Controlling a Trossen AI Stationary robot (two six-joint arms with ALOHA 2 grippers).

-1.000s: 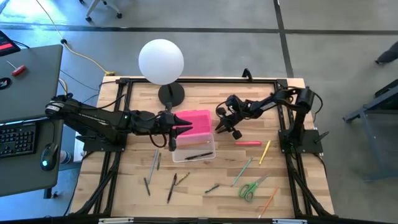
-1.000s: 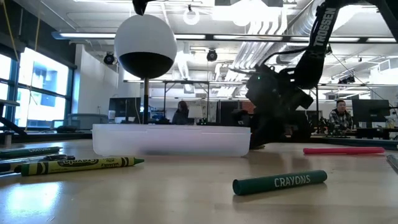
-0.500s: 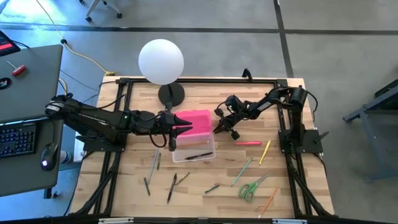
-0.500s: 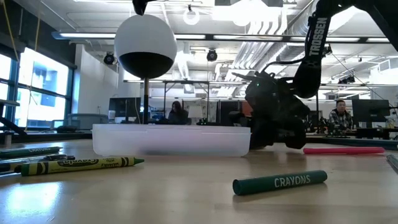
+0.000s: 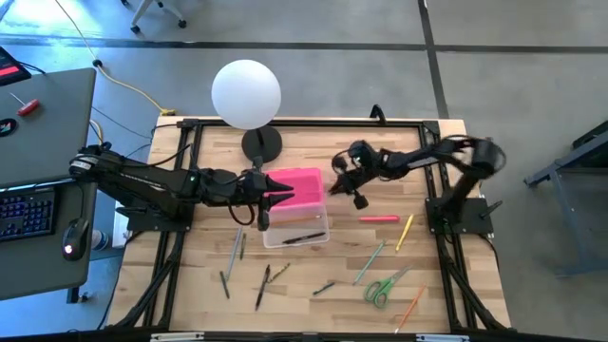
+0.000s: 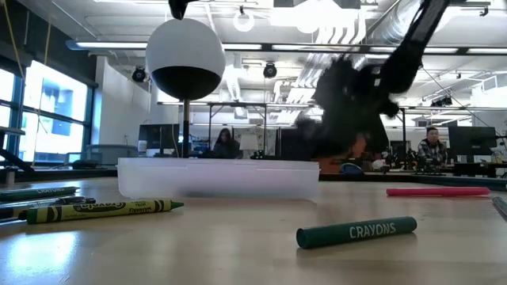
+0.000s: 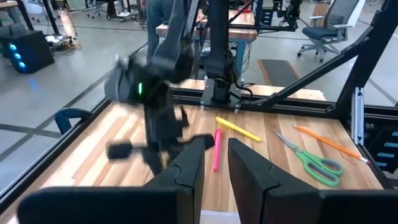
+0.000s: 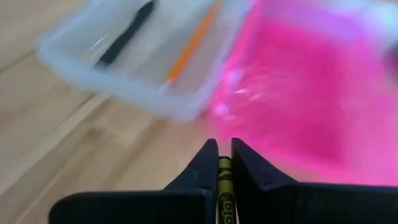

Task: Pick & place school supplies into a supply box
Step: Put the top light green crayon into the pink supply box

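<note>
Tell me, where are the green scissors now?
In the high view the green scissors lie on the table's near right part, between a green pencil and an orange pencil.
</note>
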